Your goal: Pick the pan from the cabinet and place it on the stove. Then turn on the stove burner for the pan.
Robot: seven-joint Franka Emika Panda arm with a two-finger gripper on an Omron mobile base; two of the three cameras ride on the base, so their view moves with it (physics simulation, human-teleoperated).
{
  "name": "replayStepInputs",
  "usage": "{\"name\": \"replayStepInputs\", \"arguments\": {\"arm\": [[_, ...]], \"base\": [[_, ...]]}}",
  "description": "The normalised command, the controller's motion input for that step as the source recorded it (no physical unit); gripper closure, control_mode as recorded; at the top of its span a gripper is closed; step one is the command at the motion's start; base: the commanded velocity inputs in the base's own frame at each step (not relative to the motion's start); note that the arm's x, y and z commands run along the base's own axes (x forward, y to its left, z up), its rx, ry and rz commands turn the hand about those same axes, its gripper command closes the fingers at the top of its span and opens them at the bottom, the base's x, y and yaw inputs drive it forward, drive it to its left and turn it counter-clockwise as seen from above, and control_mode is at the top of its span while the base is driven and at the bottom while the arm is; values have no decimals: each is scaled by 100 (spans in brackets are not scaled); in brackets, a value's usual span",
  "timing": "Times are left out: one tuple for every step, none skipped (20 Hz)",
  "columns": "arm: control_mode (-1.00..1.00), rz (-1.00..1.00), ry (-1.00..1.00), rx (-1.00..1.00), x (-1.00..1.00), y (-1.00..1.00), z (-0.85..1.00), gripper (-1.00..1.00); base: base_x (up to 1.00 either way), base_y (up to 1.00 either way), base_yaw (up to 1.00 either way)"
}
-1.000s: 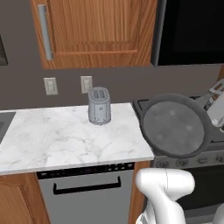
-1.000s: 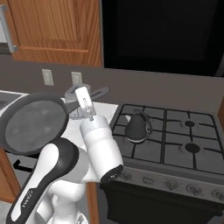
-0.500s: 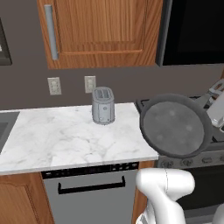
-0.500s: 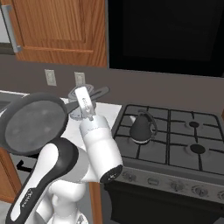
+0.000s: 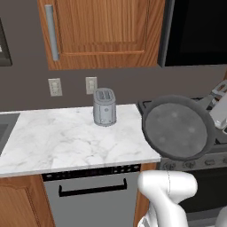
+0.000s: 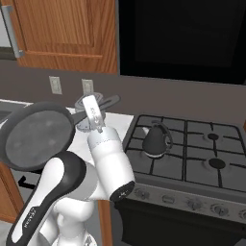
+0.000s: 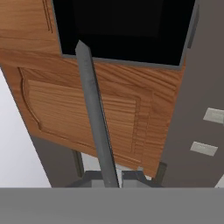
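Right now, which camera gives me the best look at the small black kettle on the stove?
The right base view: the small black kettle stands in full on the black gas stove's near left grate, nothing in front of it. In the left base view the held dark grey frying pan covers that part of the stove. The hand view faces the reddish-brown wall cabinet.

Stove (image 5: 219, 146) cut off at the left base view's 3 o'clock edge and partly hidden behind the pan (image 5: 178, 126), cabinet (image 6: 62, 33) cropped at 12 o'clock, stove knobs (image 6: 194, 203) too small to read.
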Motion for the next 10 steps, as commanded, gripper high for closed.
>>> {"name": "replayStepInputs", "arguments": {"arm": [[100,0,0,0,0,0,0,100],[100,0,0,0,0,0,0,100],[100,0,0,0,0,0,0,100],[100,0,0,0,0,0,0,100],[100,0,0,0,0,0,0,100],[100,0,0,0,0,0,0,100],[-100,0,0,5,0,-20,-5,100],[-100,0,0,6,0,-32,-8,100],[-100,0,0,9,-1,-45,-4,100],[-100,-3,0,10,-3,-48,-8,100]], "base": [[0,0,0],[0,0,0],[0,0,0],[0,0,0],[0,-1,0],[0,-13,0],[0,0,0],[0,0,0],[0,0,0],[0,0,0]]}}
